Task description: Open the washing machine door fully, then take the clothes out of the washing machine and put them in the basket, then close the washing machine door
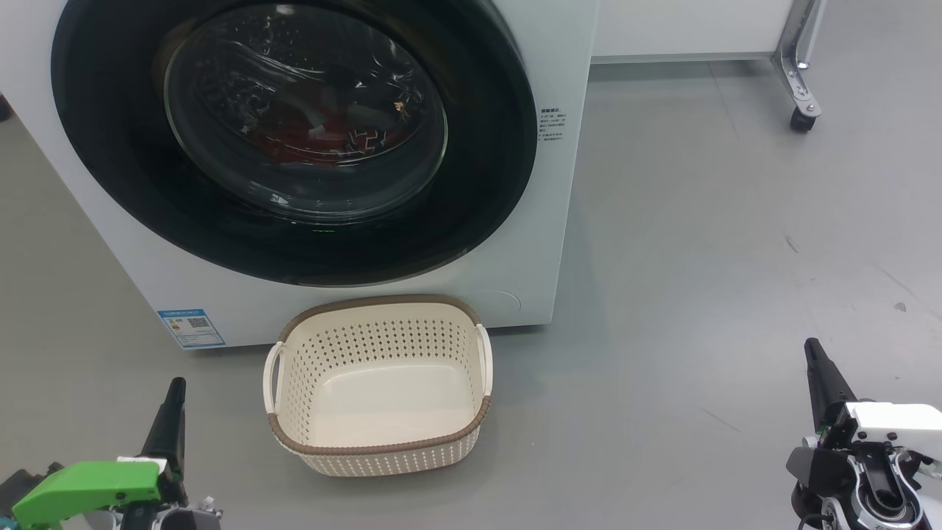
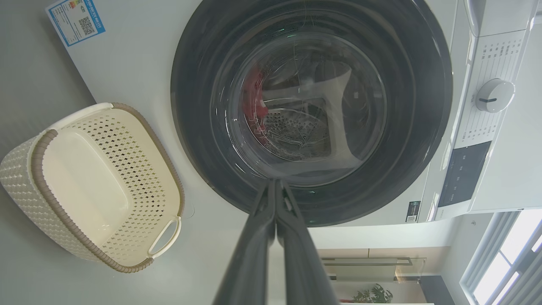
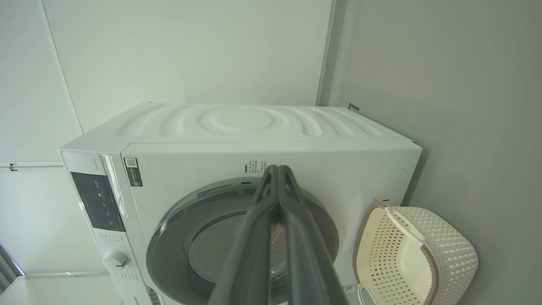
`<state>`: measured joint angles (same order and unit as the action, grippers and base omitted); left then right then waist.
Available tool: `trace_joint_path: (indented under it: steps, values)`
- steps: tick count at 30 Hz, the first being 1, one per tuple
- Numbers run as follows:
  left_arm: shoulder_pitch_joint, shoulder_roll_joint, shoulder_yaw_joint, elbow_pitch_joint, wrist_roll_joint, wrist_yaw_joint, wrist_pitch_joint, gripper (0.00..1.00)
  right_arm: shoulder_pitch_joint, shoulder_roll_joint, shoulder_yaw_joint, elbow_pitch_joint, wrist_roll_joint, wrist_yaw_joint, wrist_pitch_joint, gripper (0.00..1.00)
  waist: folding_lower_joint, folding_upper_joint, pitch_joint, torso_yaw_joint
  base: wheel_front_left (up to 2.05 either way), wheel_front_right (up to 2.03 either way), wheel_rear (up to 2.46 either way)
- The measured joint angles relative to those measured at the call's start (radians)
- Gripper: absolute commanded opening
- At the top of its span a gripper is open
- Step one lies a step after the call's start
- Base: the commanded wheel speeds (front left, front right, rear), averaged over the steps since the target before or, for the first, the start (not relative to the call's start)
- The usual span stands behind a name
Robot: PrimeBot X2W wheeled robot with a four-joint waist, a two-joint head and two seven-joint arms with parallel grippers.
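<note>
Test lab, grey floor (image 1: 699, 294), castered frame (image 1: 801, 88), washing machine (image 1: 567, 73)

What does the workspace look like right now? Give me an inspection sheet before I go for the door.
Surface: grey floor, a few dark scuffs.
Job's things: washer with its door shut; red clothes inside, seen through the glass; basket on the floor in front of the washer, nothing in it.
Clutter: nothing seen.
Grippers: left gripper and right gripper both shut, holding nothing, low and apart from the door and basket.
Cables: nothing seen.
Surroundings: castor leg to the right beyond the washer; white wall behind it.
</note>
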<state>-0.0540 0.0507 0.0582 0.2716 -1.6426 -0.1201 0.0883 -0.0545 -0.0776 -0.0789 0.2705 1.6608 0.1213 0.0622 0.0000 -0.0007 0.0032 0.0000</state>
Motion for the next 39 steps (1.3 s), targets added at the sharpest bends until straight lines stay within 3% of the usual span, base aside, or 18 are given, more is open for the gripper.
trace_joint_path:
  steps: [34,35,36,37,39]
  values:
    - [0.005,-0.004,0.000,0.012,-0.001,0.001,0.000,0.00,0.006,0.007,-0.002,0.010,0.000,-0.001,0.003,0.00,0.0000,0.0000,0.000,0.000,0.00,0.00,0.00]
    - [0.013,-0.008,-0.002,0.023,-0.001,0.001,0.000,1.00,0.015,0.013,-0.001,0.021,0.000,-0.001,0.003,1.00,0.0000,0.0000,0.000,0.000,0.00,0.00,0.00]
    - [0.022,-0.014,-0.003,0.034,-0.001,0.001,0.000,0.00,0.026,0.020,0.000,0.032,0.000,-0.001,0.003,0.00,0.0000,0.0000,0.000,0.000,0.00,0.00,0.00]
    - [0.033,-0.019,-0.004,0.044,-0.001,0.001,0.000,1.00,0.038,0.026,0.000,0.042,0.000,-0.001,0.003,1.00,0.0000,0.0000,0.000,0.000,0.00,0.00,0.00]
    - [0.045,-0.024,-0.007,0.047,0.000,0.001,-0.001,1.00,0.051,0.031,0.000,0.047,0.000,-0.001,0.002,1.00,0.0000,0.0000,0.000,0.000,0.00,0.00,0.00]
